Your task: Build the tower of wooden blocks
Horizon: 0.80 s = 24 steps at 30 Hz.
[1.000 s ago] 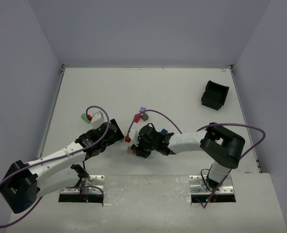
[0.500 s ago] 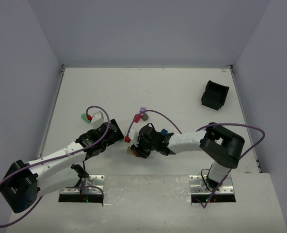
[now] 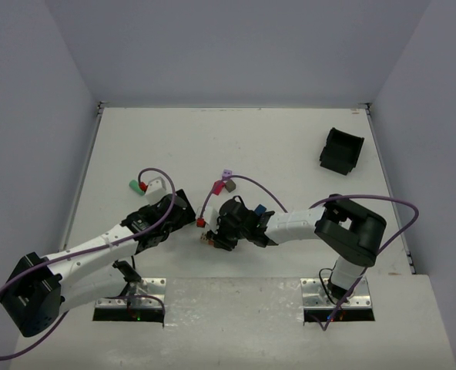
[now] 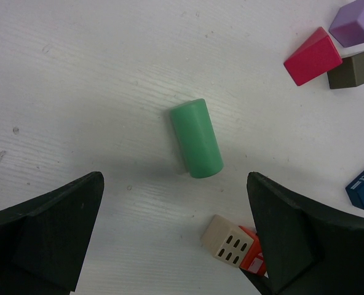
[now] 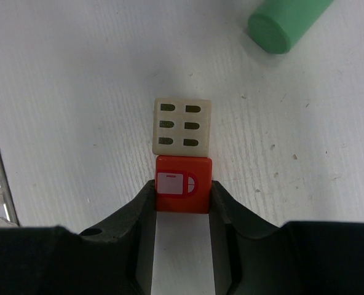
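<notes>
My right gripper (image 5: 182, 188) is shut on a red block (image 5: 183, 183) with a door print. A tan block (image 5: 182, 126) with window marks touches the red block's far face. A green cylinder (image 4: 197, 138) lies on its side ahead of my open, empty left gripper (image 4: 170, 246); it also shows in the right wrist view (image 5: 286, 21). The tan block (image 4: 227, 240) and red block (image 4: 253, 257) sit by the left gripper's right finger (image 4: 286, 227). In the top view the left gripper (image 3: 183, 214) and right gripper (image 3: 212, 233) are close together.
A magenta block (image 4: 313, 56), a purple block (image 4: 356, 21), an olive block (image 4: 352, 68) and a blue block (image 4: 363, 184) lie beyond the cylinder. A green block (image 3: 134, 186) lies at the left. A black bin (image 3: 341, 150) stands at the back right.
The right arm's elbow has shifted slightly left. The grippers and blocks have not visibly moved.
</notes>
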Tool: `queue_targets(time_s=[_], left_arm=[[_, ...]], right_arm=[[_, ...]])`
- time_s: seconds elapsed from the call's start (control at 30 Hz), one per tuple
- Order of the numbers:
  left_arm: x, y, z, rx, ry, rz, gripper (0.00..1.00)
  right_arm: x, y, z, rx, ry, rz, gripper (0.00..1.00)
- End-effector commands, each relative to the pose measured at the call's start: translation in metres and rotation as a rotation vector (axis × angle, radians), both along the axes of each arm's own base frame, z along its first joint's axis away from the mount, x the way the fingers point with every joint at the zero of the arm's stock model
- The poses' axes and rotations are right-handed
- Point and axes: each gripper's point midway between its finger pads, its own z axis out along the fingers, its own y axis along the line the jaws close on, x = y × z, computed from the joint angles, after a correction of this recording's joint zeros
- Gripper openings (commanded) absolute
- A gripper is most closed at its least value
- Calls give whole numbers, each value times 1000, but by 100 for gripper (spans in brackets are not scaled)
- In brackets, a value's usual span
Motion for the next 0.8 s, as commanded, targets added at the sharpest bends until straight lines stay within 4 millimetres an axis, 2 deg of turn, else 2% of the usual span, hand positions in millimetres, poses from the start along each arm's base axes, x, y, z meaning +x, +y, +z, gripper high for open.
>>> queue_targets(time_s=[0.0,0.4,0.77], left_arm=[[6,-4,5,-13,-30,-7,100],[6,-5,4,-10,-28,-9,100],[6,-5,3,-12,-26,-11,100]], right_arm=[[-5,1,-2,-7,15,20,22],[-9,3,-3,3,30,44,23],[-2,1,-3,0,4,5,27]])
